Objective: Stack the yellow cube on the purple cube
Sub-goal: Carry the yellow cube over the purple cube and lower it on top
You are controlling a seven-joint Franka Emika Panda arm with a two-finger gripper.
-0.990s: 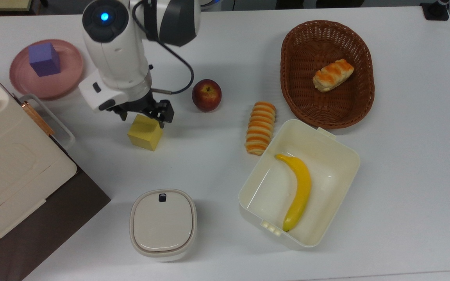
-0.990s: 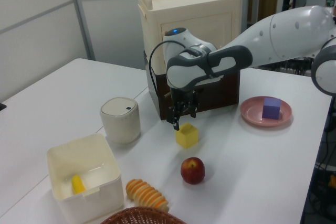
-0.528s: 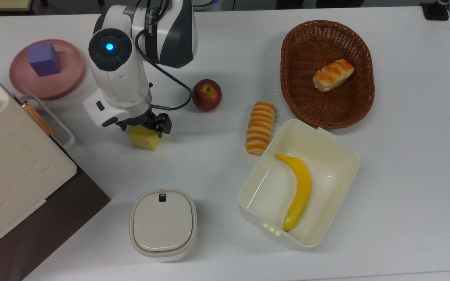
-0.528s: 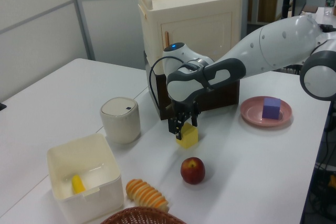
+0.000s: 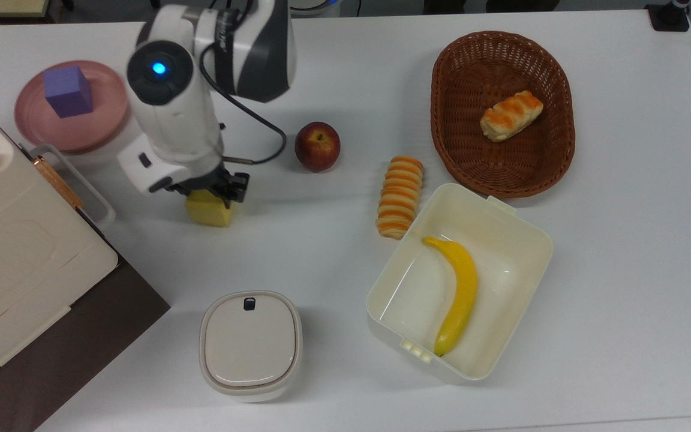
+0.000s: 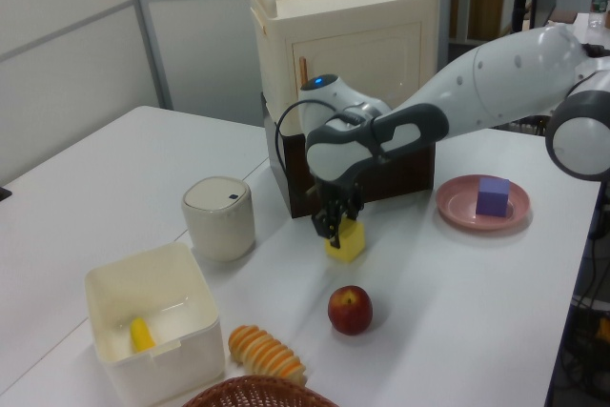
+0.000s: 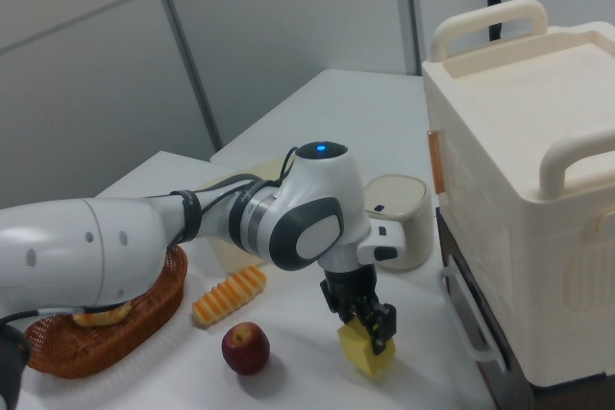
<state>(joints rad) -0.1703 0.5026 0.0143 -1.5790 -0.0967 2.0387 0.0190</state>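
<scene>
With its fingers clamped on the yellow cube, the gripper is at the grasp-and-lift step: the block sits tilted between the jaws in the right view and looks raised a little off the white table, though contact under it is hard to confirm. In the left view the gripper covers the cube's upper half.

The purple cube rests on the pink plate at the top view's far left, well apart from the gripper; the left view puts the purple cube on the plate at its right.

Next move, as I judge it: lift clear, carry toward the plate, square the tilted block over the purple one, lower, release. The tilt could spoil the stack.

Versus the earlier frames: the gripper has dropped from just above the cube and closed on it, and cube plus gripper have shifted slightly to the top view's left. Apple, striped bread, basket, banana box and lidded canister are unchanged.
</scene>
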